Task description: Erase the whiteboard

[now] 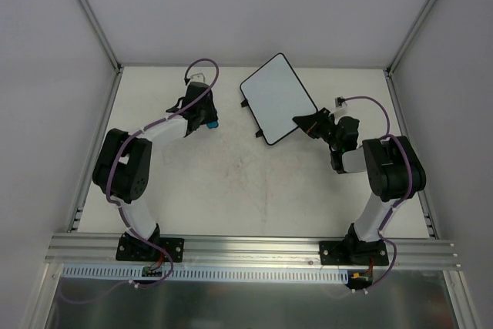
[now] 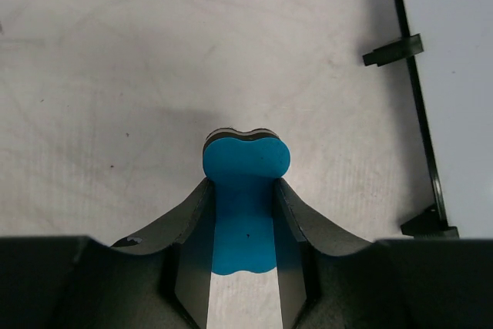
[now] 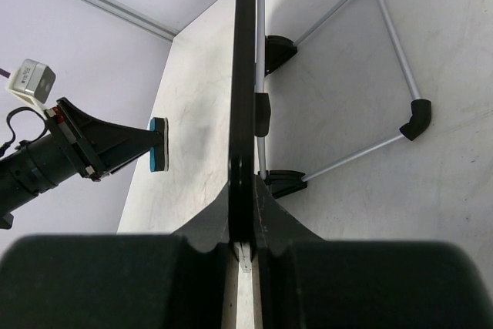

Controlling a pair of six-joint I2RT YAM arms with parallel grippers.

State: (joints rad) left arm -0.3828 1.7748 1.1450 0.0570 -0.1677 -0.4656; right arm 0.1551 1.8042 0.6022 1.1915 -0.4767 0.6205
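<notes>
The whiteboard (image 1: 278, 96) is a white board with a thin black frame, lifted and tilted at the back middle of the table, its face blank. My right gripper (image 1: 310, 123) is shut on its near right edge; in the right wrist view the board's edge (image 3: 245, 75) runs straight up from between my fingers. My left gripper (image 1: 208, 119) is shut on the small blue bone-shaped eraser (image 2: 245, 190), to the left of the board and apart from it. The eraser (image 3: 159, 155) also shows in the right wrist view. The board's edge and black tabs (image 2: 394, 52) show in the left wrist view.
A wire stand (image 3: 385, 90) with black corner pieces hangs off the board's back in the right wrist view. Grey enclosure walls with metal posts (image 1: 94, 13) surround the white table (image 1: 231, 190). A metal rail (image 1: 254, 246) runs along the near edge.
</notes>
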